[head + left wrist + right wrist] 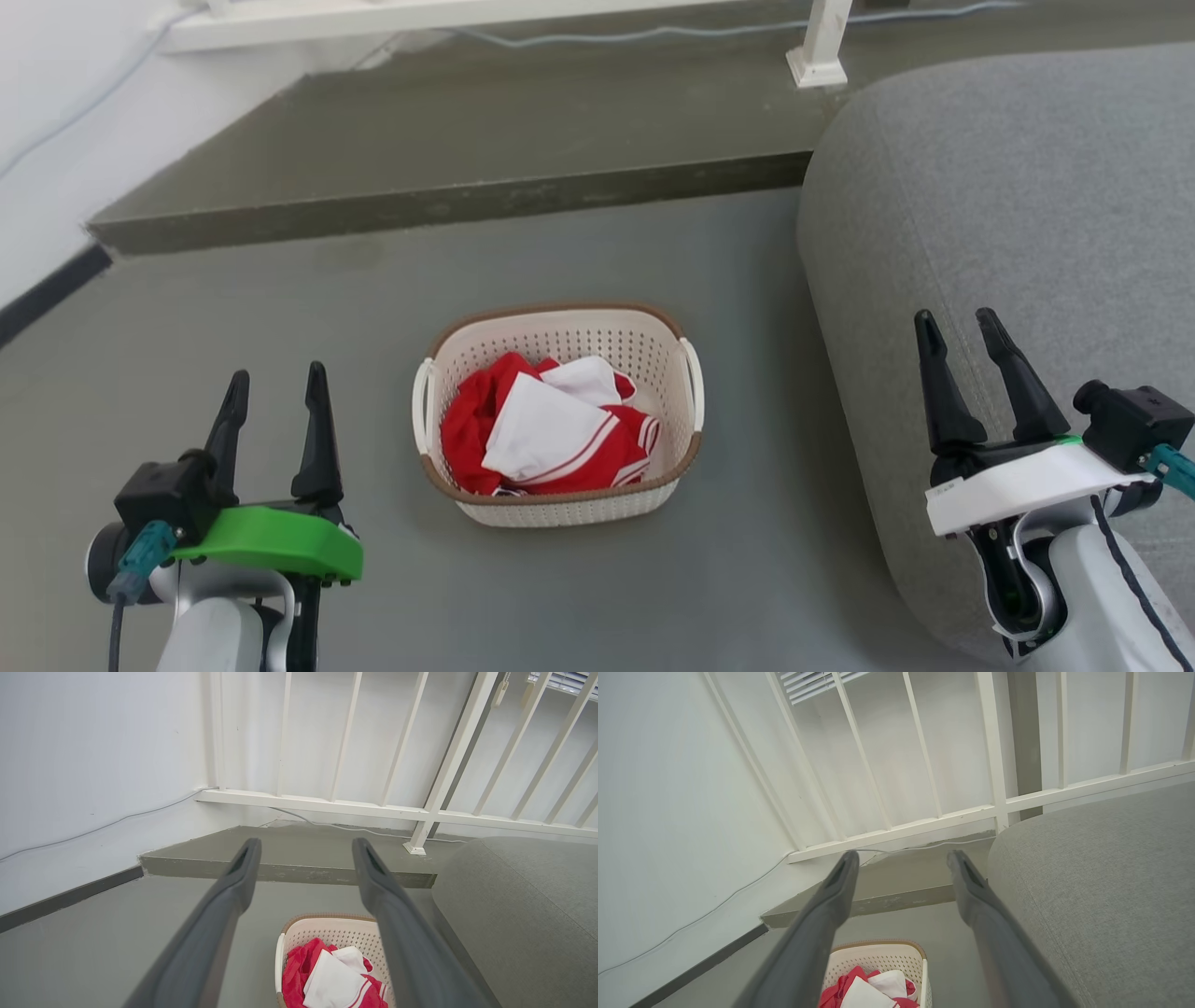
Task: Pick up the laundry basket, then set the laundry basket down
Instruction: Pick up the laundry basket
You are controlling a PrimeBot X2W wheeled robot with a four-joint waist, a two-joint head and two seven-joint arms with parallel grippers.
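Observation:
The laundry basket stands on the grey floor at the centre of the head view, cream-white and perforated with a brown rim and a white loop handle on each side. Red and white clothes fill it. My left gripper hangs open at the lower left, well left of the basket. My right gripper is open at the lower right, over the grey sofa, right of the basket. The basket shows low between the left fingers, and low in the right wrist view, the basket again.
A grey sofa fills the right side, close to the basket. A raised grey step crosses the floor behind the basket, with a white railing and a cable beyond it. A white wall runs along the left.

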